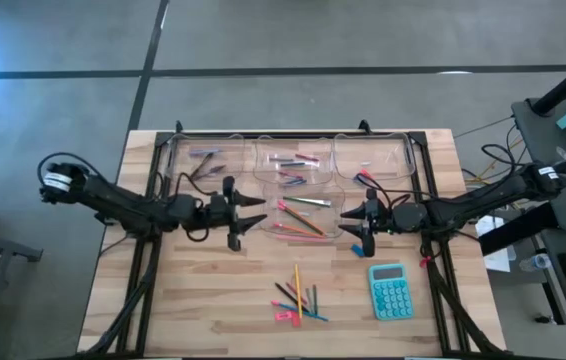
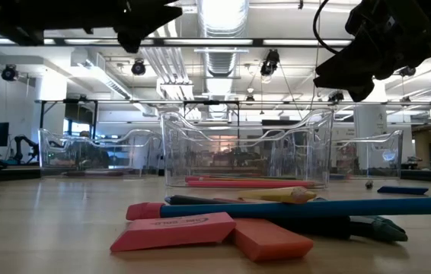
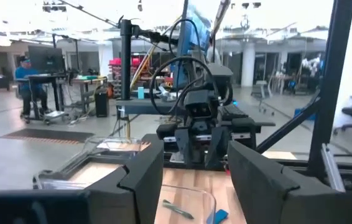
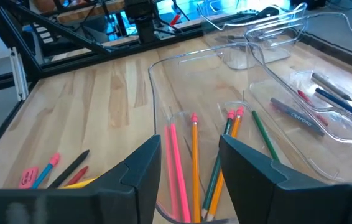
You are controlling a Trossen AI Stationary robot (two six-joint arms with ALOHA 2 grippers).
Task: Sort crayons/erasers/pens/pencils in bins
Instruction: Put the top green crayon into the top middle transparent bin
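Four clear bins stand at the table's far half: three in a row (left (image 1: 198, 160), middle (image 1: 293, 162), right (image 1: 375, 158)) and one in front of the middle (image 1: 308, 215). The front bin holds pink, orange and green pencils (image 4: 194, 162). A loose pile of pencils, pens and pink erasers (image 1: 298, 298) lies near the front edge; it also shows in the low view (image 2: 223, 221). My left gripper (image 1: 261, 212) hangs open and empty left of the front bin. My right gripper (image 1: 351, 225) hangs open and empty at that bin's right side, above its pencils (image 4: 188, 168).
A teal calculator (image 1: 390, 291) lies at the front right. A small blue eraser (image 1: 356, 250) lies on the table below my right gripper. The back left bin holds dark pens (image 1: 203, 155); the back middle bin holds short coloured sticks (image 1: 293, 160).
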